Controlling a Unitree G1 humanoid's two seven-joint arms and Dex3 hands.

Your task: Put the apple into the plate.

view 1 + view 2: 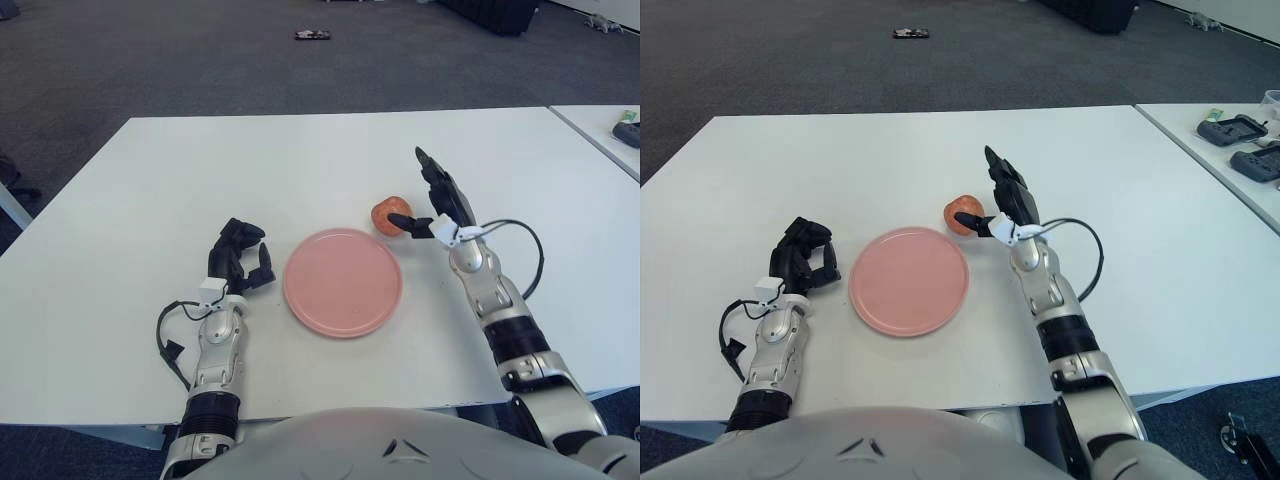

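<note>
The right hand [428, 205] has its fingers spread above and to the right of the apple [387, 214], thumb over it but not yet touching and the other fingers raised behind it, not closed on it. The apple sits on the bench [150, 180] just beyond the pink plate [343, 281], near its far right rim. This looks like the reach-to-grasp step; next the hand must come down and the fingers close, then lift and carry leftward over the plate. The left hand [240, 258], fingers curled, shows left of the plate.

A broad white rectangular table [300, 160] fills the near scene on dark grey carpet [150, 60]. A second white table [1230, 165] at the right carries black devices [1238, 128]. A small dark object [313, 36] lies far off.
</note>
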